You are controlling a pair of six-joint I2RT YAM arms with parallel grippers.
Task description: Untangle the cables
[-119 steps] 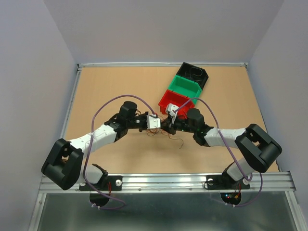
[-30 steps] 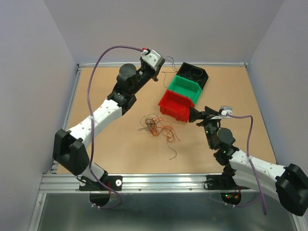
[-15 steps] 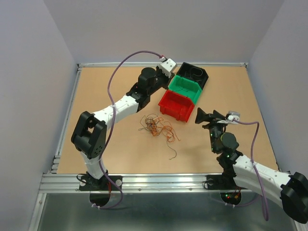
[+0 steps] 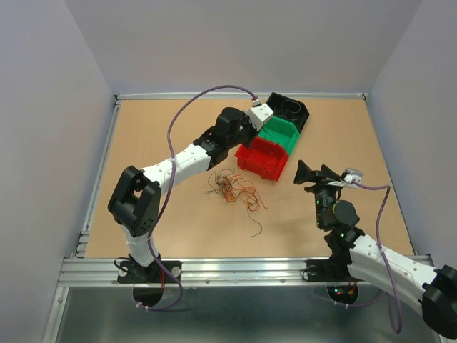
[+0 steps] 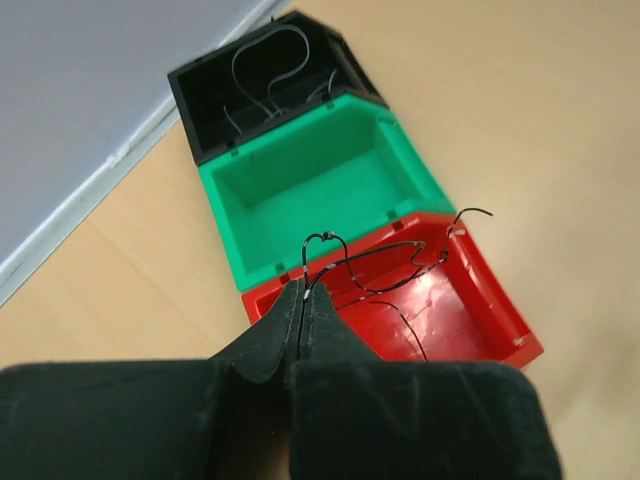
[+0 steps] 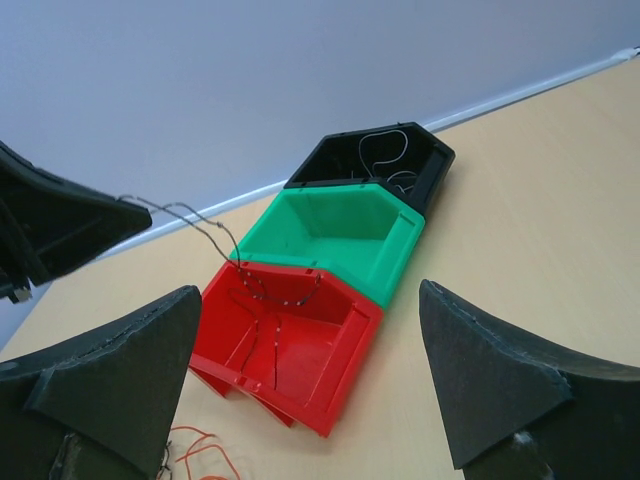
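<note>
Only in wrist views, dark wire (image 5: 322, 237) clenched in left hand (image 5: 303, 292) above red bin (image 5: 497, 300), right hand (image 6: 308, 290) released.

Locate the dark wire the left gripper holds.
Left wrist view: the dark wire hangs from the shut left gripper over the red bin, beside the green bin.

- Desk (image 4: 171, 221): plain light tan, no pattern.
- Red bin (image 4: 263, 158), green bin (image 4: 280, 131), black bin (image 4: 289, 109): each one solid colour; the red one is glossy inside.
- Cable heap (image 4: 232, 187): orange-brown strands mixed with dark ones.
- Dark cable (image 5: 375, 262) above the red bin: near-black, a few pale glints.
- Wires in the black bin (image 5: 265, 65): pale grey.
- Left arm (image 4: 178, 161): white shells, black joints; its hose (image 4: 193, 103) is purple.
- Walls (image 4: 57, 71): pale grey-lilac.
</note>
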